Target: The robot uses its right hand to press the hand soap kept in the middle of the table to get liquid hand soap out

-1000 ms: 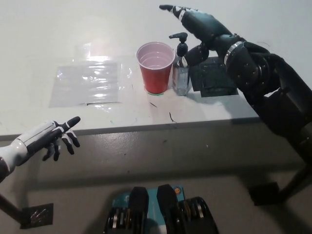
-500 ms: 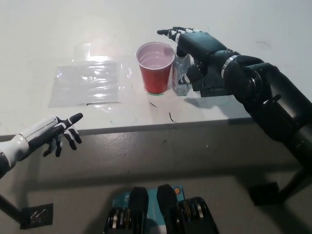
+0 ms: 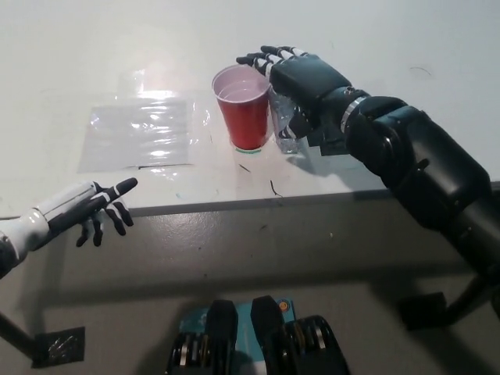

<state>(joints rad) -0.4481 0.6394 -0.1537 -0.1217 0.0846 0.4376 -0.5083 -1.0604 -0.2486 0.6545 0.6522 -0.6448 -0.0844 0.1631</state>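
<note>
Black right robot hand (image 3: 301, 74) flat over clear plastic hand soap bottle (image 3: 286, 129), fingers spread, gripping nothing, pump hidden beneath palm. Bottle mid-desk, touching red plastic cup (image 3: 245, 107), beside dark pad (image 3: 332, 141). Clear plastic sheet (image 3: 141, 133) toward left of white desk (image 3: 94, 47). White left robot hand (image 3: 82, 211) off near edge, fingers apart.

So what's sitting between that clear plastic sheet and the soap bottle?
In the head view, a red cup stands between the plastic sheet and the soap bottle, right beside the bottle.
</note>
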